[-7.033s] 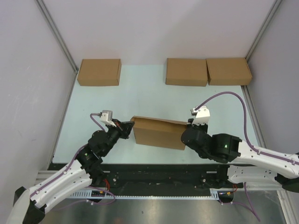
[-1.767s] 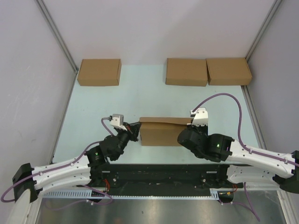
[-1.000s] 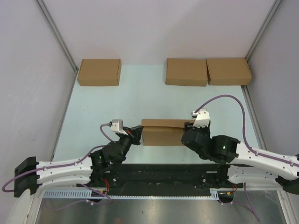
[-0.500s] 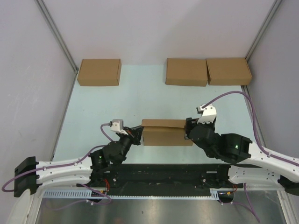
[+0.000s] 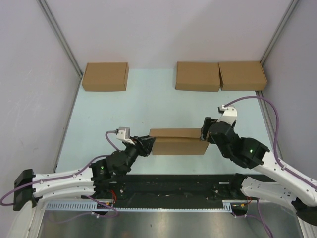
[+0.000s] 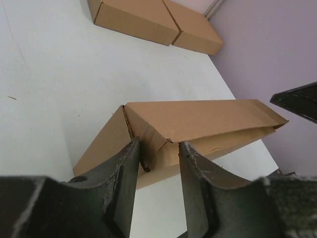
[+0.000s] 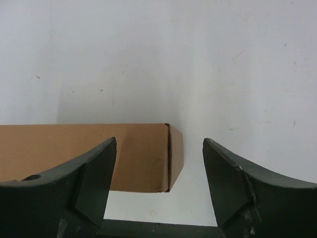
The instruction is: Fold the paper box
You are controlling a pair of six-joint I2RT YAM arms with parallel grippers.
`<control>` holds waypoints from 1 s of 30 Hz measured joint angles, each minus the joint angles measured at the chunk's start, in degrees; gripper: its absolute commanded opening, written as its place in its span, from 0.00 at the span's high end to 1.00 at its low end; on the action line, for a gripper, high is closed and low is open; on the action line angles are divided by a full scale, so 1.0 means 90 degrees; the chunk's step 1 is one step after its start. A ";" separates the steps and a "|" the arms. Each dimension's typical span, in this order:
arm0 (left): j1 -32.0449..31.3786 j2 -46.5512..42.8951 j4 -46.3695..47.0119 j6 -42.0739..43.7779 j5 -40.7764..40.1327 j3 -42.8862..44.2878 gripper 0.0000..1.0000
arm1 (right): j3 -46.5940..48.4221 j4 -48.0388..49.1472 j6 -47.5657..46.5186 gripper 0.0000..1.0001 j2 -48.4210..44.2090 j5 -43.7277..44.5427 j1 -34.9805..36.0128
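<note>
The plain brown corrugated-cardboard paper box (image 5: 178, 141) lies on the pale table (image 5: 148, 104), near its front edge and between the two arms, with its long side running left to right. Compared with one second ago, both pincers have let go.

The left gripper (image 5: 147, 145) was pinched on the left end of the box. In the left wrist view its fingers (image 6: 126, 173) now stand apart, with the corner of the cardboard between them, and we see no pressing on it. The right gripper (image 5: 204, 134) has moved back to the right. In the right wrist view its jaws stand wide open above the right end of the box and do not touch it.

The box is about as far from the arm bases as it was several seconds ago, but it now lies straight instead of slanted.

We judge that one folding step is finished. The box already has its shallow rectangular shape, but the left wrist view shows the lid gaping a little along the front. It probably still needs pressing down.

The three smaller brown cardboard boxes (image 5: 105, 76) at the far edge of the table have not moved.
</note>
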 measured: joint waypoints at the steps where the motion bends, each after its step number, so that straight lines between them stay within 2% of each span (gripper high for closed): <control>1: -0.0007 -0.0083 -0.0085 -0.0005 0.0036 0.0005 0.53 | -0.0056 0.0034 -0.0002 0.24 -0.0027 -0.0131 -0.0121; 9: -0.0034 -0.0617 -0.0823 -0.0002 0.0124 0.0095 0.48 | -0.0325 0.0406 -0.0070 0.23 -0.0379 -0.1375 -0.1209; 18: -0.0039 -0.0376 -0.0964 0.0010 0.0141 0.0291 0.47 | -0.0554 0.0777 -0.0068 0.25 -0.0379 -0.2186 -0.1528; 24: -0.0044 -0.0104 -0.1078 0.0066 0.0163 0.0503 0.41 | -0.0794 0.1030 -0.0068 0.36 -0.0381 -0.2601 -0.1885; 28: -0.0044 0.0019 -0.1744 0.0126 0.0158 0.0512 0.36 | -0.1001 0.1309 -0.0012 0.46 -0.0454 -0.2980 -0.2157; 30: -0.0044 0.0100 -0.2057 0.0155 0.0158 0.0512 0.34 | -0.1129 0.1438 0.0012 0.47 -0.0573 -0.3138 -0.2227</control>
